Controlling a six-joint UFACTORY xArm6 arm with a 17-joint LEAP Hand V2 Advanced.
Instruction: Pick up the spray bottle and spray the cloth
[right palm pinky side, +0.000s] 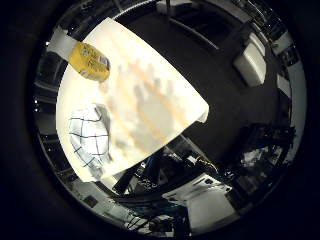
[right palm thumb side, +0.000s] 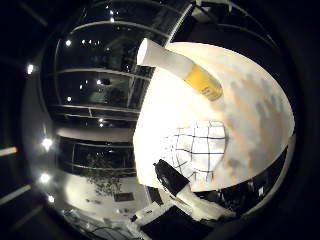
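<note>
A spray bottle (right palm thumb side: 180, 70) with a white body and a yellow label is on the pale table (right palm thumb side: 250, 110), near one edge. It also shows in the little finger side view (right palm pinky side: 90, 62). A white cloth with a dark grid pattern (right palm thumb side: 200, 150) lies bunched on the same table, away from the bottle, and shows in the little finger side view too (right palm pinky side: 88, 135). Both things look small and far from the palm.
Dark floor surrounds the table (right palm pinky side: 230, 110). A pale box or cabinet (right palm pinky side: 250, 62) stands beyond the table. Windows and ceiling lights (right palm thumb side: 90, 90) fill the room's far side.
</note>
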